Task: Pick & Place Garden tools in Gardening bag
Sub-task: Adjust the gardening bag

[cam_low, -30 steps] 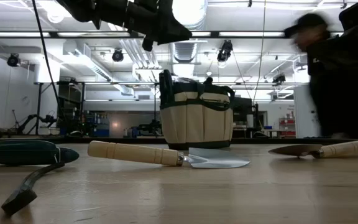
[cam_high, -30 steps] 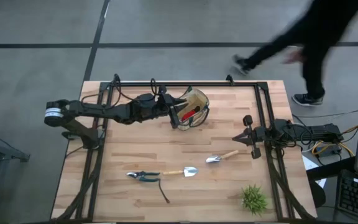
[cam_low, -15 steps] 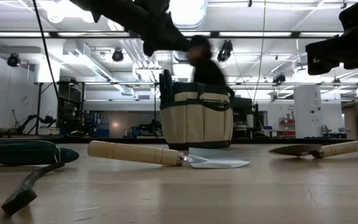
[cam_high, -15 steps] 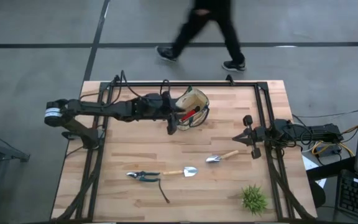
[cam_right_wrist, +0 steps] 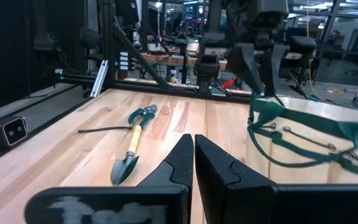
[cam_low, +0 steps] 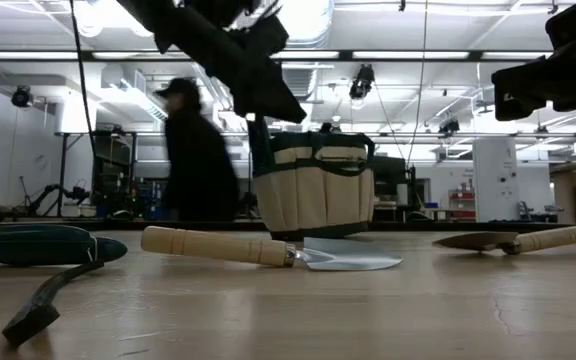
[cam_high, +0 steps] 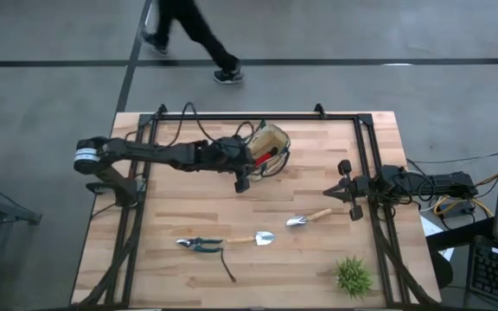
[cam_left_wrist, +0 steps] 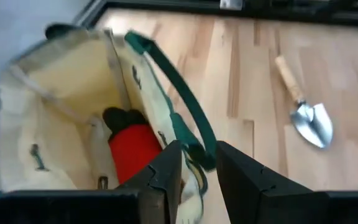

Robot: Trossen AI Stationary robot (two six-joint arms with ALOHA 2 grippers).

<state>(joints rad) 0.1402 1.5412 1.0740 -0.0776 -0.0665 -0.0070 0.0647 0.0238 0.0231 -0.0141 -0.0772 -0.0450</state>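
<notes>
So the left claw (cam_high: 241,183) is hanging right at the near-left edge of the small round tan fabric bag with dark green trim (cam_high: 269,149), which sits toward the far middle of the light wooden plank desk (cam_high: 258,268). From the wrist cam its two dark fingers (cam_left_wrist: 160,180) stand a little apart with nothing between them, just above the bag's rim and one green looped handle (cam_left_wrist: 178,93). So it's released, not gripping anything. Down inside the bag there's a small red item (cam_left_wrist: 134,144) with something dark next to it.

Right claw (cam_high: 356,208) is parked over at the right side of the desk, clenched tight with nothing in it.

Still out on the desk: a silver-bladed trowel with a light wooden handle (cam_high: 309,218) lying right of centre, near the right claw, and a second silver trowel with a wooden handle (cam_high: 252,238) closer to the near edge. Just left of that one, nearly touching its handle end, are the green-handled pruners (cam_high: 199,245). A thin dark strap-like thing (cam_high: 228,269) lies just nearer than those, can't tell what it is. The spiky green plant (cam_high: 353,276) sits in the near-right corner.

A person in dark clothes (cam_high: 184,33) is walking on the grey floor beyond the far side of the desk.
</notes>
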